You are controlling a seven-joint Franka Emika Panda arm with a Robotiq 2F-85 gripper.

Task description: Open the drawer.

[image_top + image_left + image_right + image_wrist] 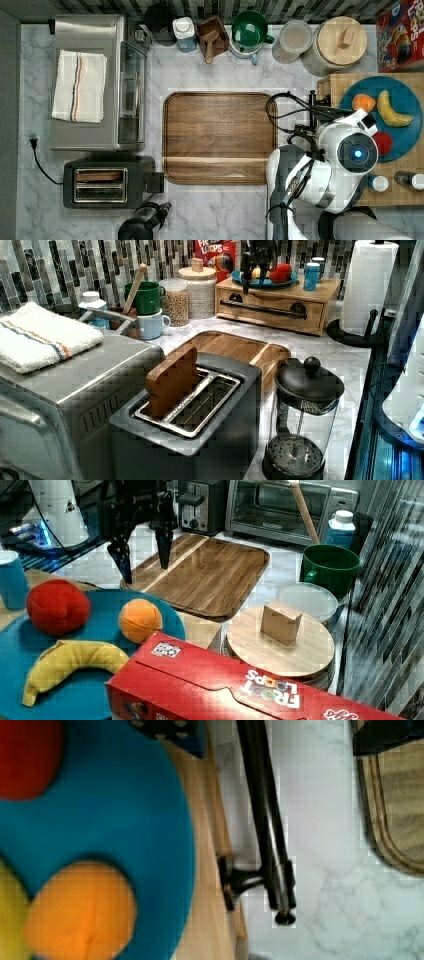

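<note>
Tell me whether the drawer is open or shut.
Shut. In the left view the drawer front sits flush with its wooden box, no gap, and the gripper hangs open above it, off the handle.

The drawer is pale matt wood with a glossy black metal bar handle. The tray is dark, smooth-grained wood. The table looks like polished white marble. The toaster oven is brushed metal under a cloth towel.

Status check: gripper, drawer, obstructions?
Black gripper open, above long black bar handle. Light wooden drawer shut. Nothing blocking handle.
</note>
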